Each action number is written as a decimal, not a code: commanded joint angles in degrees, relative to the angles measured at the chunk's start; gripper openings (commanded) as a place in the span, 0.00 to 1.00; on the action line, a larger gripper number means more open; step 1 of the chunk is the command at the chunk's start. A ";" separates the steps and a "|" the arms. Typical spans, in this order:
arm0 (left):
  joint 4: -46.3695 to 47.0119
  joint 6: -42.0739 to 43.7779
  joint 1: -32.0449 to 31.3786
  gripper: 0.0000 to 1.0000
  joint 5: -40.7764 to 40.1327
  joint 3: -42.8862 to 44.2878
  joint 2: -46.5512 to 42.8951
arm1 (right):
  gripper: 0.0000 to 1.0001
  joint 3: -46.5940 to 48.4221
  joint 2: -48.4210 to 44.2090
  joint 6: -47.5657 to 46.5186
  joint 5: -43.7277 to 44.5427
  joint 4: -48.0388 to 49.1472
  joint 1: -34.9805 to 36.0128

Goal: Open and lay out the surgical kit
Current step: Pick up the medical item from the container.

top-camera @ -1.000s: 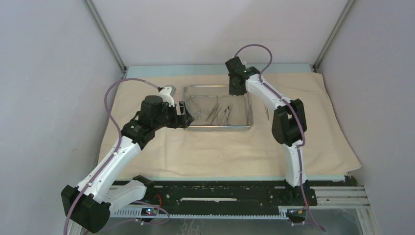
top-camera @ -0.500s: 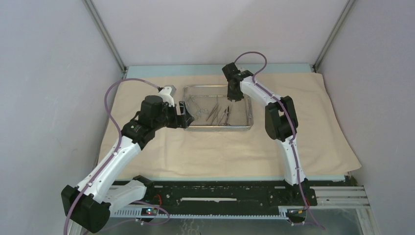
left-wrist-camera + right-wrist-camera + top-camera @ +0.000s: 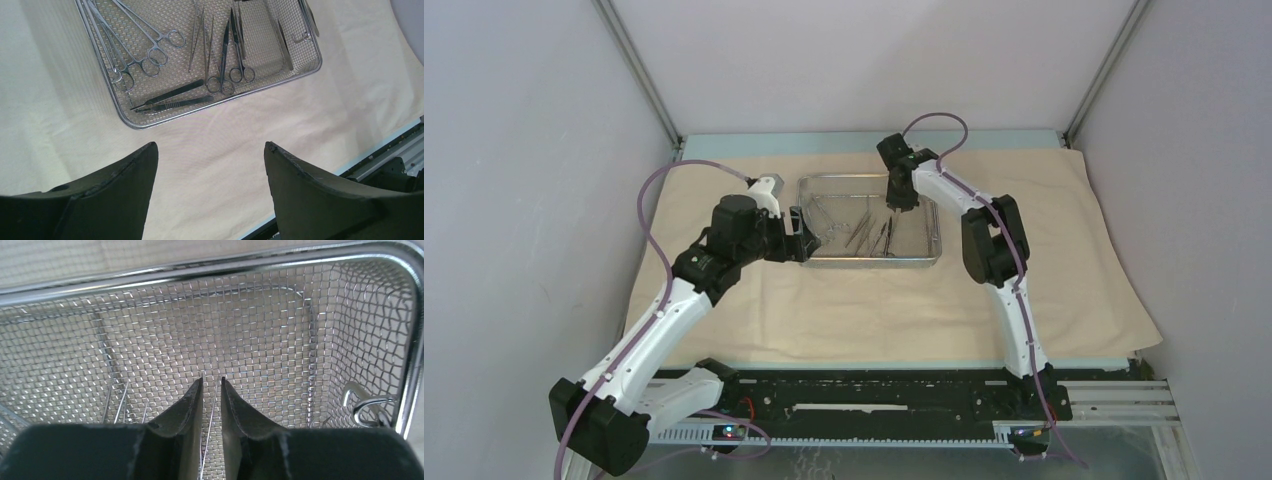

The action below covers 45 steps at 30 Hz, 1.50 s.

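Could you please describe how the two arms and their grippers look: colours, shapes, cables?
The left arm and the right arm have white shells with black joint housings. A mauve cable loops along each arm. The left gripper and the right gripper have dark, matte fingers that taper to narrow tips.

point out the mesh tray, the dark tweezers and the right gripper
mesh tray (image 3: pixel 874 262): top view, on its near rim
dark tweezers (image 3: pixel 167 95): left wrist view, mid-shaft of the upper of the pair
right gripper (image 3: pixel 211 380): right wrist view, the gap between its fingertips
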 commanded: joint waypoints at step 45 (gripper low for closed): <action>1.37 0.20 0.39 0.82 -1.34 -1.29 -0.52 | 0.00 -0.34 -11.94 -5.72 -0.97 3.37 -0.23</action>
